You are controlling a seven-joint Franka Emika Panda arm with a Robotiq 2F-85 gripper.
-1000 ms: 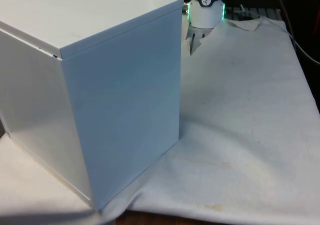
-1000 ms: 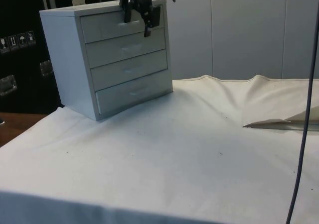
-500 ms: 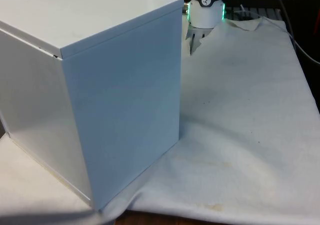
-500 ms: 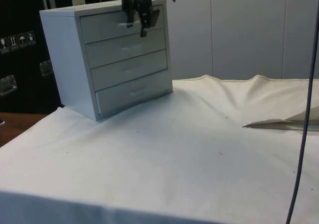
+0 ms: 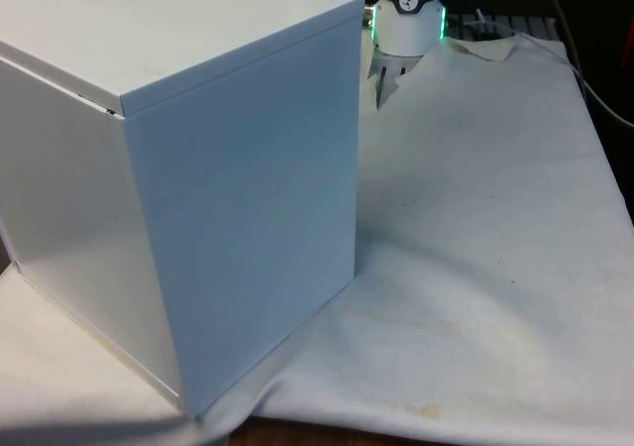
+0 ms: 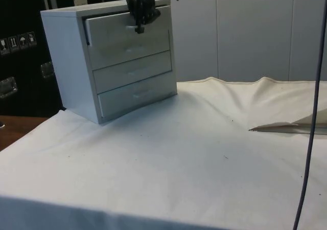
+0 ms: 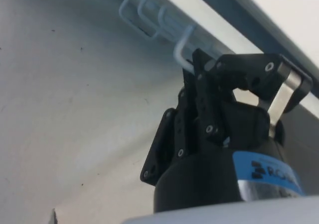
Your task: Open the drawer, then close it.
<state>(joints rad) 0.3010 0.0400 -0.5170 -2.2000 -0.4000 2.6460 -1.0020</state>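
- White cloth covers the table (image 6: 204,168), and a pale chest of drawers (image 6: 66,61) stands at its far corner in the side view, with dark cabinets behind it.
- In the front view the chest (image 5: 198,168) turns its plain back and side to the camera, so its drawer fronts are hidden there.
- Four drawers are stacked in the chest; the top drawer (image 6: 110,28) stands slightly out from the carcass, a dark gap showing along its upper edge, while the three below sit flush.
- The gripper (image 6: 139,21) is right at the top drawer's front, at its handle (image 7: 183,52).
- In the wrist view the fingers (image 7: 204,99) are closed together against the pale loop handle, apparently gripping it, though the contact itself is partly hidden.
- The handle's long axis runs level along the drawer face, and the fingers meet it from the open table side.
- My judgement: the opening pull is under way and barely begun.
- The drawer slides out towards the table's open middle, so the next pull should run straight along that line, square to the drawer face.
- A pull off that line could bind the drawer or drag the light chest across the cloth.
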